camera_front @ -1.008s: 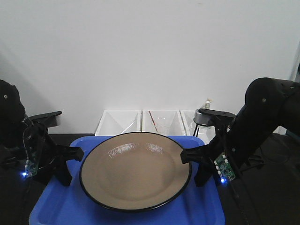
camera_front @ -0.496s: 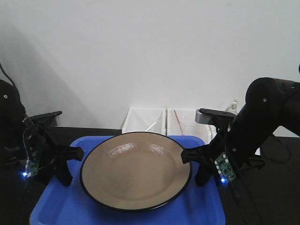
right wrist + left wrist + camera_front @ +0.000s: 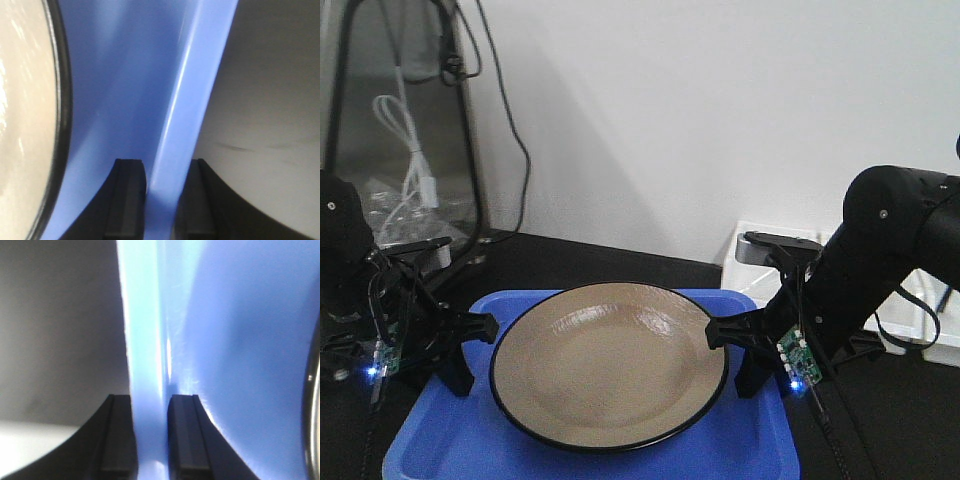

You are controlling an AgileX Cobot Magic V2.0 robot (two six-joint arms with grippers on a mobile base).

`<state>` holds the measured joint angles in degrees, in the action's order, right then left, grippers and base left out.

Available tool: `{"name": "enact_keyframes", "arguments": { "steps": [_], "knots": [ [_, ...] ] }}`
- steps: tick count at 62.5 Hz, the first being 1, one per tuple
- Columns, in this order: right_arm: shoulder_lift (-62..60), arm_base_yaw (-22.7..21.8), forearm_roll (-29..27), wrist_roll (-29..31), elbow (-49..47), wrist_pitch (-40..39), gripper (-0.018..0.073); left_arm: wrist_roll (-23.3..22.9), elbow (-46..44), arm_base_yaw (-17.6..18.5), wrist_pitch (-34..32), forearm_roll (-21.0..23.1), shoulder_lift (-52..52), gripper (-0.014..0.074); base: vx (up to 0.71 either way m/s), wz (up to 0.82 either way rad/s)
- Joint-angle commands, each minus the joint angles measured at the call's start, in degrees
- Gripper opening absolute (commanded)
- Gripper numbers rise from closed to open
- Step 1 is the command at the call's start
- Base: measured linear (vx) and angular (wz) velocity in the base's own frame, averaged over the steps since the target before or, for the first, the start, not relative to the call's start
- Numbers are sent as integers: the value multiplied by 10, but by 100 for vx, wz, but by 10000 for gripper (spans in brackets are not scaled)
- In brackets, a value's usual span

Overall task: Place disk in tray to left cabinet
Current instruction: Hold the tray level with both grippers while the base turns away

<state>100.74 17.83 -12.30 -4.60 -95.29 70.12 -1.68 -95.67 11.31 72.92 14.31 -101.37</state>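
Front view. Blue tray (image 3: 440,440) fills the lower middle. Disk (image 3: 610,365) lies flat inside the tray, centred, its black rim near both side walls and apart from both grippers. Left gripper (image 3: 472,352) sits at the tray's left edge, one jaw above the rim and one below. Right gripper (image 3: 735,358) is likewise at the tray's right edge. Whether either one grips the tray is hard to judge from here. Behind the tray is a black surface (image 3: 620,268), then a white wall (image 3: 720,120). Up and left of the tray, a black cable (image 3: 515,130) hangs down the wall beside a clear-fronted case (image 3: 400,130). A white bin (image 3: 930,335) shows behind the tray's right side.

Left wrist view. The tray's rim (image 3: 145,365) runs straight up the picture. Left gripper (image 3: 150,440): jaws nearly closed, one on each face of the rim, pressed against it. A sliver of the disk's black edge (image 3: 312,415) shows inside the tray. Outside the rim is blurred grey.

Right wrist view. Right gripper (image 3: 162,200): jaws narrow and clamped on the tray's rim (image 3: 185,115), one on each side. Disk (image 3: 25,125) lies inside the tray with a blue strip between it and the rim.
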Motion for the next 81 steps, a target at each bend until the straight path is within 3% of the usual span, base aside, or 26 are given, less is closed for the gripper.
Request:
{"name": "enact_keyframes", "arguments": {
  "steps": [1, 81],
  "knots": [
    [-34, 1, -30, 8, -22, -19, -4, -6, -21, 5, -11, 28, 33, -1, -15, 59],
    [-34, 1, -31, 8, -22, -15, -4, -6, -21, 5, -11, 28, 33, -1, -13, 63]
  ]
}}
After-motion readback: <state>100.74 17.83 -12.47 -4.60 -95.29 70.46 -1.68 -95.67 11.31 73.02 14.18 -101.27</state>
